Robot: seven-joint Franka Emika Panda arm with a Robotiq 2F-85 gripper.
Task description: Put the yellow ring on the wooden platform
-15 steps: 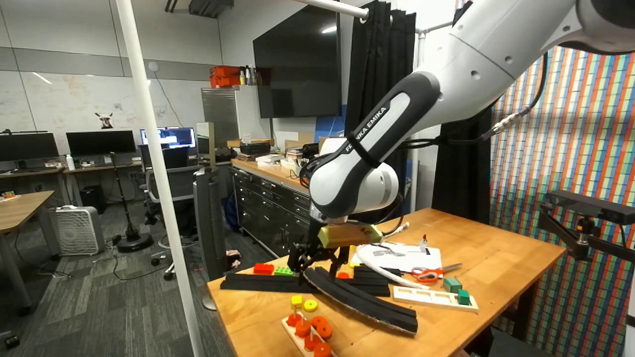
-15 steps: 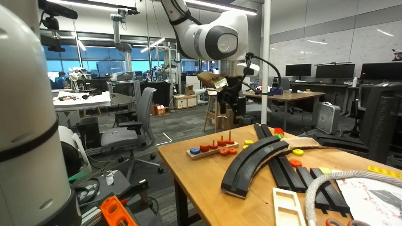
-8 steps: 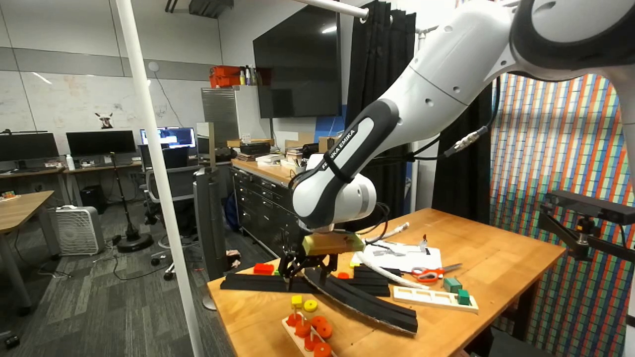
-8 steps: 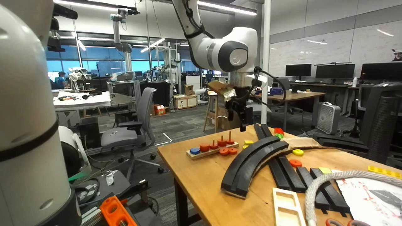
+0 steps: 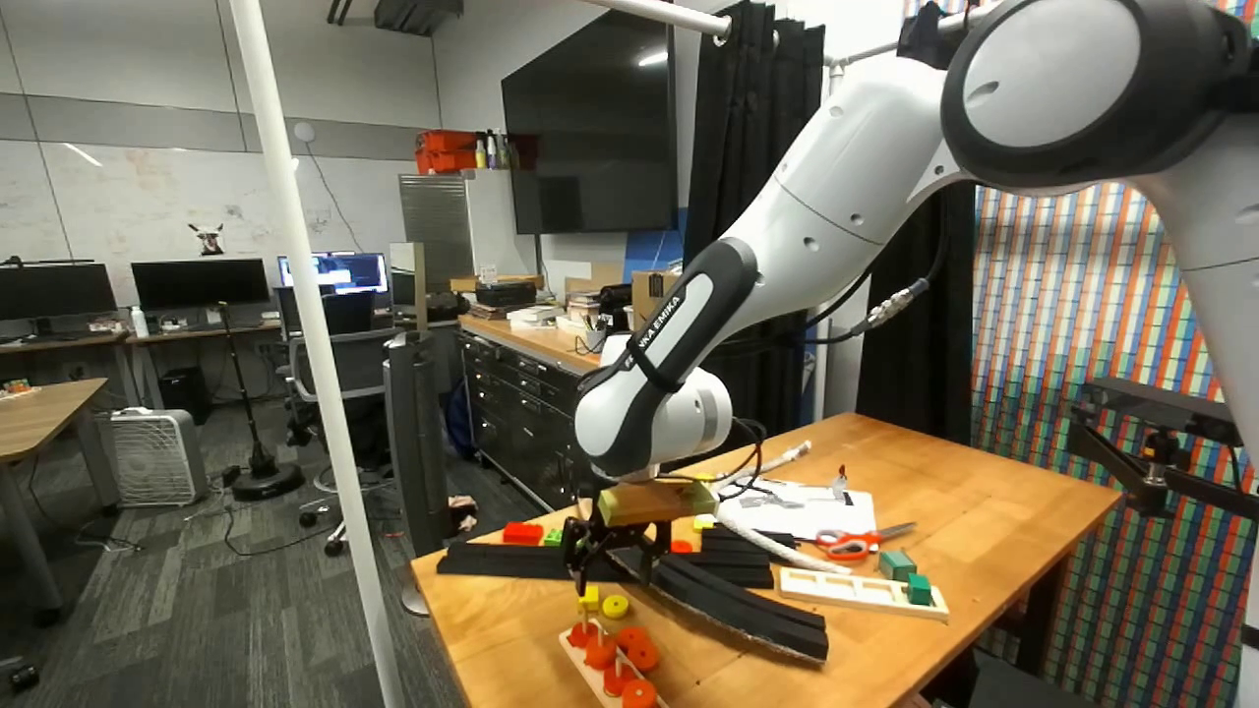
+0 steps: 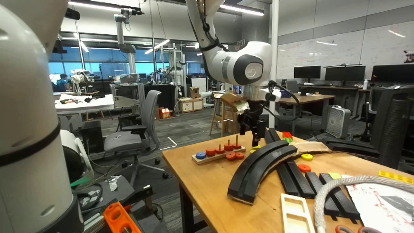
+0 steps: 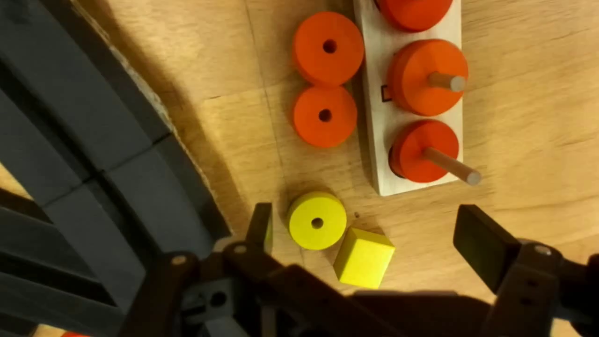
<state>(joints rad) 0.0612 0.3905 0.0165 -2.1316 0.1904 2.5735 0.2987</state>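
The yellow ring [image 7: 317,236] lies flat on the table, touching or nearly touching a yellow block [image 7: 367,262]. The ring also shows in both exterior views [image 5: 616,607] [image 6: 252,151]. The wooden platform [image 7: 380,126] is a pale board with upright pegs, carrying orange-red rings and a blue ring [image 6: 200,155]. It lies just in front of the yellow ring in an exterior view [image 5: 576,653]. My gripper [image 7: 373,229] is open and empty above the yellow pieces. In the wrist view the yellow ring and block lie between its fingers, the ring nearer the left finger.
Two loose orange rings [image 7: 325,131] lie beside the platform. A black curved strip [image 7: 112,135] runs close to the left finger. Another yellow ring [image 6: 306,157] lies among the strips. A sectioned wooden tray [image 5: 856,590], scissors [image 5: 851,544] and white rope [image 6: 318,200] lie farther off.
My gripper has come down and over toward the yellow ring and block, from above the black strips. It stays open. The things on the table have not moved.
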